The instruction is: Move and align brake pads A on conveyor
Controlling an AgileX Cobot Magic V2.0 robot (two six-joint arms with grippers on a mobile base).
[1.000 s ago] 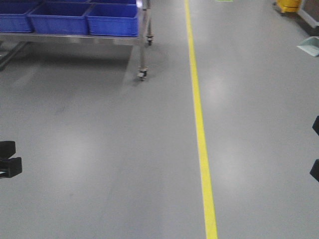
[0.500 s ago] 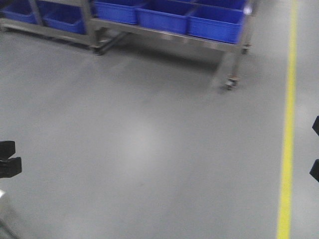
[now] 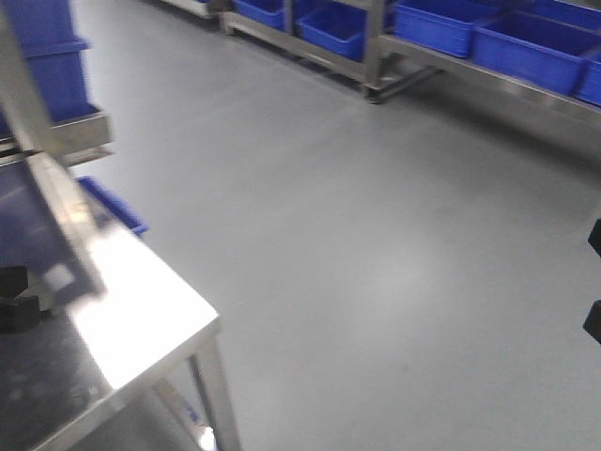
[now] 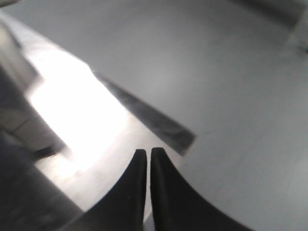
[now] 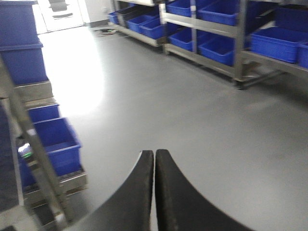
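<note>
No brake pads A show in any view, and I cannot make out the conveyor. In the left wrist view my left gripper is shut with nothing between its black fingers. It hangs over the corner of a shiny steel table. My right gripper is also shut and empty, above bare grey floor. In the front view only dark parts of the left gripper and the right gripper show at the frame's edges.
The steel table fills the lower left, with a leg at its corner. Steel racks with blue bins line the far side. More blue bins sit in a rack at the left. Grey floor lies between.
The front view has swung to the left: the yellow floor line has left the frame and the steel table has come in at the lower left. Both grippers stay shut.
</note>
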